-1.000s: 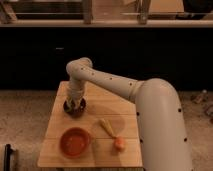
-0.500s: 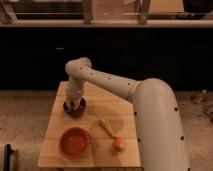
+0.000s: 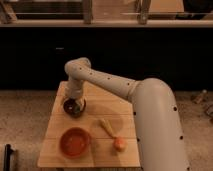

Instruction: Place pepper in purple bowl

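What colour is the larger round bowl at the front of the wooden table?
Bright orange-red, in the camera view; the gripper is over the dark purple bowl.

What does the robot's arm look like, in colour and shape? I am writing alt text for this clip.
The arm is off-white to pale grey, built of thick rounded tubular segments with bulbous joints; small dark dots line the big near segment. No loose cables show. The pincer, above the purple bowl on the wooden table, looks pale; its details cannot be made out.

A small wooden table (image 3: 55,150) stands on a speckled, pale floor (image 3: 22,125). Behind its far edge runs a dark wall (nearly black), topped by a light ledge (image 3: 110,22). The gripper (image 3: 72,104) hangs over the table's far left corner.
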